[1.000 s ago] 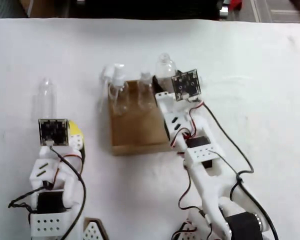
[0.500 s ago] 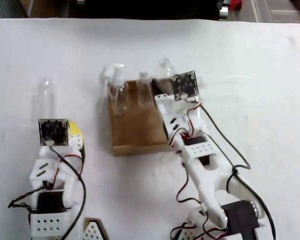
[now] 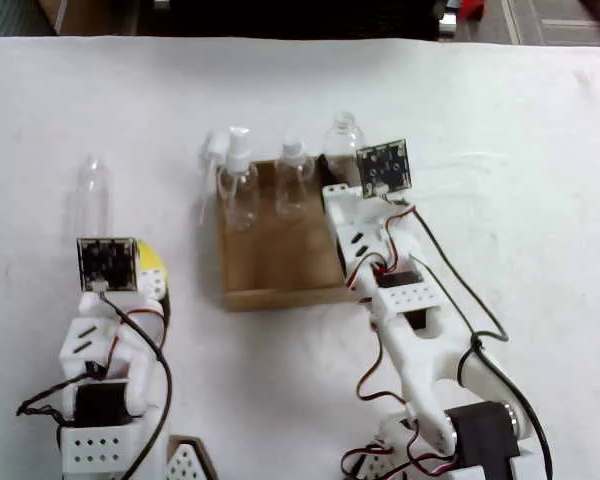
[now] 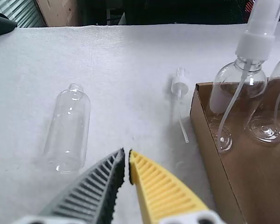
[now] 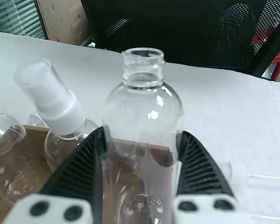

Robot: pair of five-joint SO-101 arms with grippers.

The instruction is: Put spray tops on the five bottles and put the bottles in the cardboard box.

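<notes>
Between the jaws of my right gripper (image 5: 142,137) stands the uncapped bottle (image 5: 142,102), clamped on both sides, jaws parted just to its width. Over the last second I have swung it a little sideways, away from the capped bottle (image 3: 292,180) beside the gripper and the second capped bottle (image 3: 238,190) past that, both in the cardboard box (image 3: 280,297). Held at the box's far corner, it has no spray top, so I judge capping comes first. Farther off, my left gripper (image 4: 126,157) is closed on nothing, with a lying bottle (image 4: 69,126) and a loose spray top (image 4: 178,86) ahead of it on the bench (image 4: 130,56).
</notes>
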